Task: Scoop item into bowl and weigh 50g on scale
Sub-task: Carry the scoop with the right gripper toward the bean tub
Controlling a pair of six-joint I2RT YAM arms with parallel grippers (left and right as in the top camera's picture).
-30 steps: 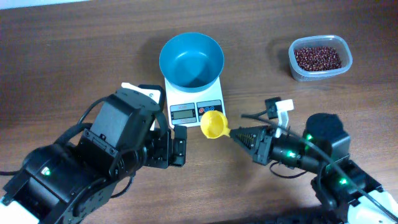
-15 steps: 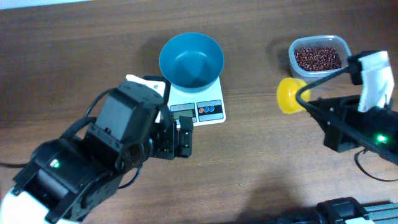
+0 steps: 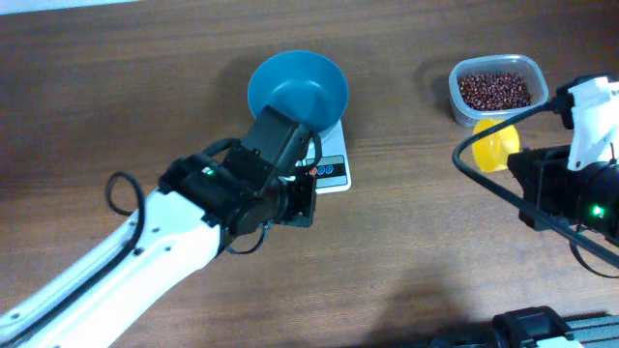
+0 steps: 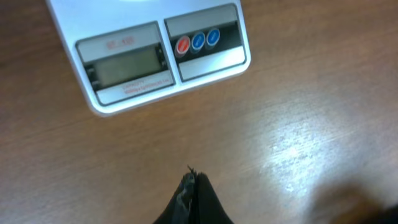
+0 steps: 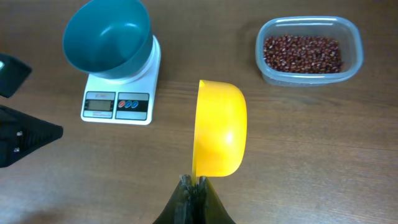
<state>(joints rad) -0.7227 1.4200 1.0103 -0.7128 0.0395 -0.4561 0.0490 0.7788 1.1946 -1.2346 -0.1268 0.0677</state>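
Beans (image 3: 493,90) sit in clear tub (image 3: 499,118), far R on bench (image 3: 126,87). R claw (image 5: 193,182) is pinched tight on yellow scoop (image 5: 219,127), just by tub, prob to dip in. Blue bowl (image 3: 297,92) sits on scale (image 4: 155,62). L claw (image 4: 191,180) closed, empty, near its buttons (image 4: 198,42), maybe to zero it.

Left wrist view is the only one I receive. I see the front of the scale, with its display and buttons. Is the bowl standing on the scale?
Observer: Yes, the blue bowl sits on the scale, and it is empty.
Operator: Where are the beans?
Observer: The beans lie in the clear tub, which stands apart from the scale, on the right arm's side.
Operator: And the scoop?
Observer: The right hand holds the yellow scoop, tipped on its side, near the tub.
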